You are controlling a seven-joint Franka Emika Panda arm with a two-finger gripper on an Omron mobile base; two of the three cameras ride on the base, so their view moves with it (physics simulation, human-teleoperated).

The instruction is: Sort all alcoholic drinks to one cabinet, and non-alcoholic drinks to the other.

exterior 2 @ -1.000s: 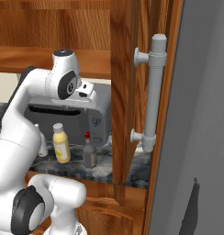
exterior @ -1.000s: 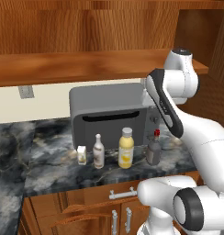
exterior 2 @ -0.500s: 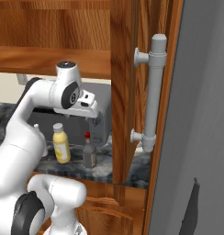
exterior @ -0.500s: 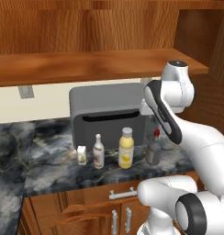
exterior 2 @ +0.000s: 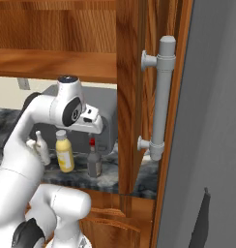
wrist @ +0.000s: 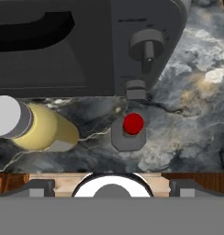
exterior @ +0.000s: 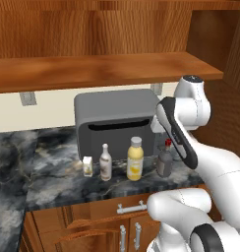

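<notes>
The arm has lowered over the last second, and the hand now looks straight down on the squat dark bottle [wrist: 128, 133] with the red cap. This bottle stands on the marble counter [exterior: 53, 177], at the right end of the row, just right of the yellow juice bottle [exterior: 135, 159]. The white bottle [exterior: 105, 162] and the small carton [exterior: 87, 166] stand further left. The jaws are wide and hold nothing. I judge that nothing is sorted yet; the shelf [exterior: 92, 71] above is bare.
</notes>
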